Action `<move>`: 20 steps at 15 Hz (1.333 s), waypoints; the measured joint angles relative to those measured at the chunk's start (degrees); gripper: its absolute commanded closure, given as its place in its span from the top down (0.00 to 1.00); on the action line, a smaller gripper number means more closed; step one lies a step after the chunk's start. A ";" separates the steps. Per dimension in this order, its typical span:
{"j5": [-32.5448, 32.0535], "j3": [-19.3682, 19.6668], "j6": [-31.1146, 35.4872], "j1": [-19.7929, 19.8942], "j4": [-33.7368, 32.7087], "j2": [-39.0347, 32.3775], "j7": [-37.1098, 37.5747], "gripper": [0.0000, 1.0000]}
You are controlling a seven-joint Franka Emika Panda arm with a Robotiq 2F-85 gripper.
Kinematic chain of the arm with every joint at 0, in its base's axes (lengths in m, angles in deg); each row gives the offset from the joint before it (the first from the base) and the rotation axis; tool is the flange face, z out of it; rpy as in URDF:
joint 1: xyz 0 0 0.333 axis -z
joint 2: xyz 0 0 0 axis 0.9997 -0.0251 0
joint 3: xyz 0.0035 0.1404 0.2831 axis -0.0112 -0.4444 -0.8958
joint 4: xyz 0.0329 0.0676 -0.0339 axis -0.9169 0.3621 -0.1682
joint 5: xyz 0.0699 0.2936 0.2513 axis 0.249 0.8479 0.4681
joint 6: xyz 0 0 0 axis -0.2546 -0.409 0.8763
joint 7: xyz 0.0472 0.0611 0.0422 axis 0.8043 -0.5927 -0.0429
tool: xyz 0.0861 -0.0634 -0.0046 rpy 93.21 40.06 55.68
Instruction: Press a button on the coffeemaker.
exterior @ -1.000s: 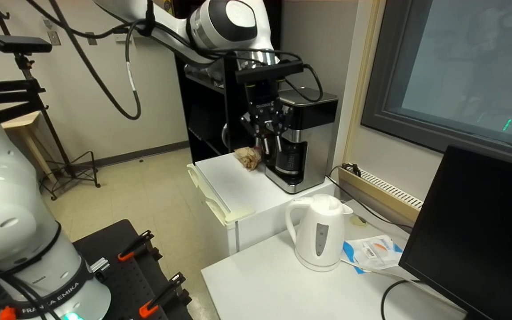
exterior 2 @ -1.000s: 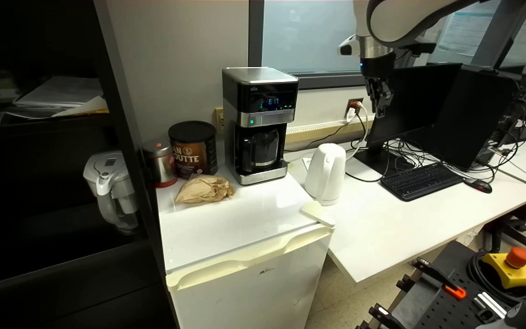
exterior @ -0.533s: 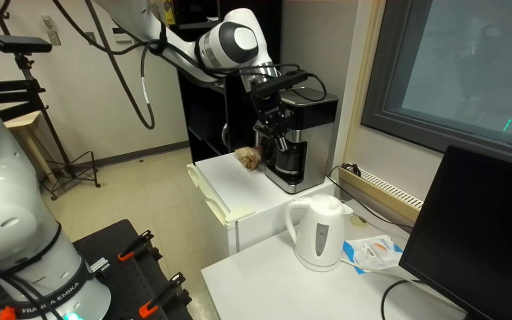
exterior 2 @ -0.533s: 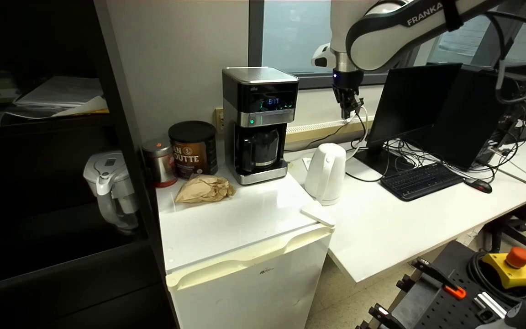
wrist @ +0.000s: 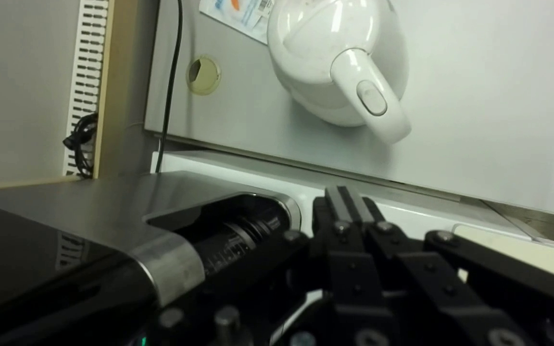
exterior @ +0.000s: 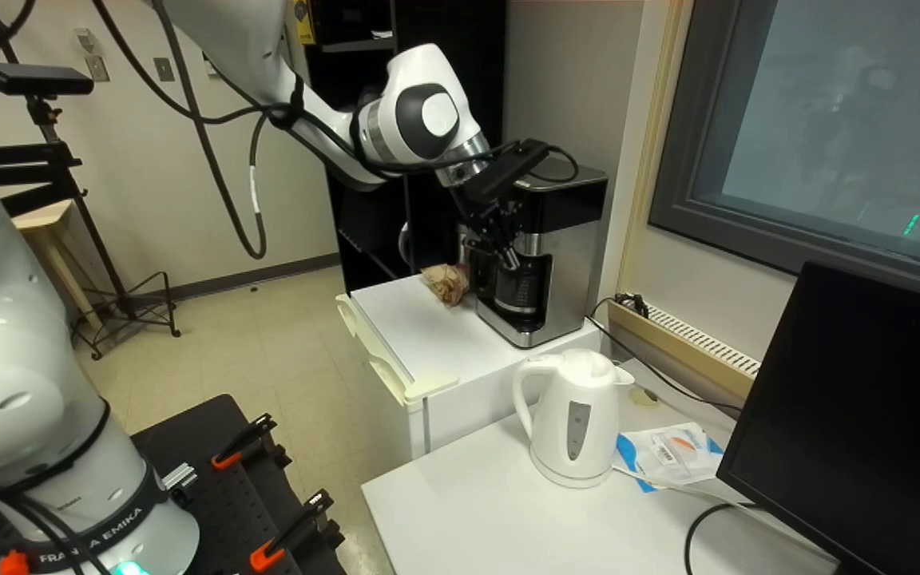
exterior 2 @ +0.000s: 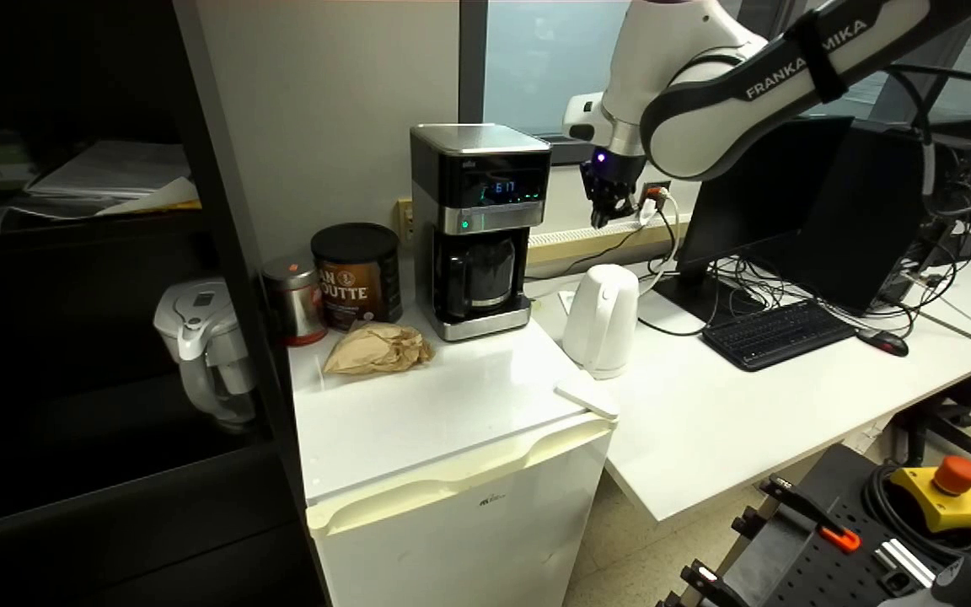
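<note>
The coffeemaker [exterior: 576,263] is a black and silver boxy machine with a dark carafe. In an exterior view its front shows: a blue lit display [exterior 2: 504,187], small green lights and a silver band with a green lit button [exterior 2: 465,225]. My gripper [exterior 2: 600,221] points down to the right of the machine there, apart from it. In an exterior view the gripper [exterior: 512,259] overlaps the machine's front; the depth is unclear. In the wrist view the coffeemaker [wrist: 89,197] is at the left, its display mostly hidden. My gripper [wrist: 346,204] has its fingertips together, with nothing between them.
A white kettle [exterior 2: 599,320] stands on the desk beside the white fridge [exterior 2: 443,421]. A paper bag [exterior 2: 380,347], a coffee can [exterior 2: 359,291] and a metal tin [exterior 2: 296,308] stand left of the coffeemaker. A monitor [exterior: 867,415] and a wall are close by.
My gripper has tilted, come lower and moved towards the coffeemaker. Its fingers, which showed apart a second ago, now show together. The coffeemaker and kettle have not moved.
</note>
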 measured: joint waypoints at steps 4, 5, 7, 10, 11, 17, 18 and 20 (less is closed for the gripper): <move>-4.77 0.17 8.43 0.67 3.78 0.01 -0.06 0.02; -7.01 0.25 10.18 0.91 4.54 0.02 0.53 0.02; -12.91 0.61 13.43 1.33 5.75 0.02 2.75 0.02; -24.83 1.50 17.66 1.83 6.37 0.02 9.20 0.02; -29.31 1.84 18.92 1.93 6.30 0.02 11.89 0.02; -49.89 2.50 24.27 2.47 5.02 0.04 27.18 0.02; -52.34 2.50 24.82 2.46 4.76 0.04 29.27 0.02; -57.01 2.50 25.77 2.45 4.17 0.04 33.26 0.02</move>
